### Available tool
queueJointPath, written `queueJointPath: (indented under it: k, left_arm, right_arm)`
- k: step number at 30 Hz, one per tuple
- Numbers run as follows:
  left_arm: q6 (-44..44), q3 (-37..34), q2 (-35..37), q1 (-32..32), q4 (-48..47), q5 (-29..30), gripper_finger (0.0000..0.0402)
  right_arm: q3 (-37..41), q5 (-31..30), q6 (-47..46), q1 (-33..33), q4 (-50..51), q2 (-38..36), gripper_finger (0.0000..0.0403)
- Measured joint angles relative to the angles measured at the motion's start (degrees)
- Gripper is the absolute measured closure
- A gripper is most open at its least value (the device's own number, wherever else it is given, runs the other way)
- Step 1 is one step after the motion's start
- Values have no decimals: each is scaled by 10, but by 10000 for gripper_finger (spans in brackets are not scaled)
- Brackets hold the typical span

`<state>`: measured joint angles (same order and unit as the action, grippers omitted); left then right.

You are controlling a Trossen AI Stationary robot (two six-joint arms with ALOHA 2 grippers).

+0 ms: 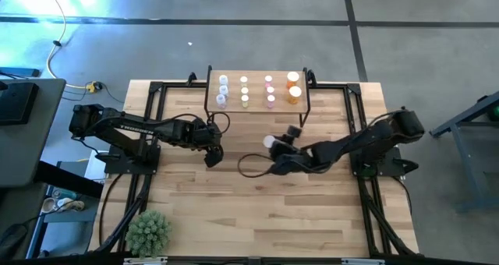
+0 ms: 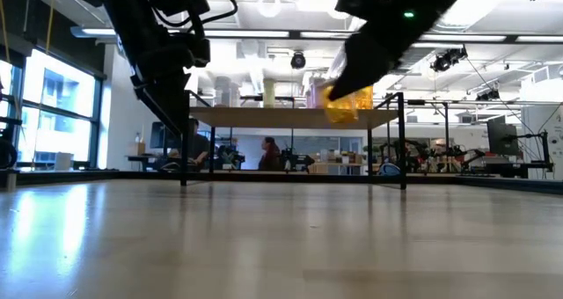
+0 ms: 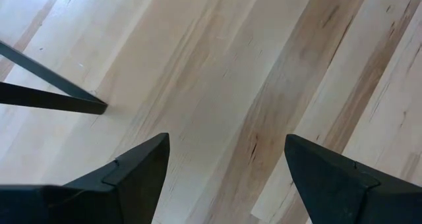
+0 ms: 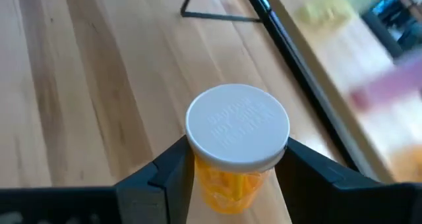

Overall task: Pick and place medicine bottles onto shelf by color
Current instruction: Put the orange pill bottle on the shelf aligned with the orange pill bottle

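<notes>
Near the shelf (image 1: 257,93), right end effector (image 4: 234,178) gripping orange bottle (image 4: 232,174), lifted

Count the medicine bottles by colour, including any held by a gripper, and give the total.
Bluish-clear bottles: 3
Pale yellow bottles: 3
Pink bottles: 3
Orange bottles: 3, counting the orange bottle in the right gripper
Total: 12

Bright even light, blue glare on grey floor (image 1: 47,15), window glare on pale wooden tabletop (image 2: 53,220), blurred light wood shelf (image 4: 369,72)
</notes>
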<state>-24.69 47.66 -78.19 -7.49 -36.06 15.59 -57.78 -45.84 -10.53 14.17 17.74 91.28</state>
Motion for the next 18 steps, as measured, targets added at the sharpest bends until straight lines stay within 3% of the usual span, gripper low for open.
queueJointPath:
  k: [9,18]
  left_arm:
    - [0,0,0,-1,2,0,110]
    - [0,0,0,-1,5,0,110]
  right_arm:
    - [170,-11,-112,28,-99,-157,229]
    - [273,-73,-83,2,-235,-277,228]
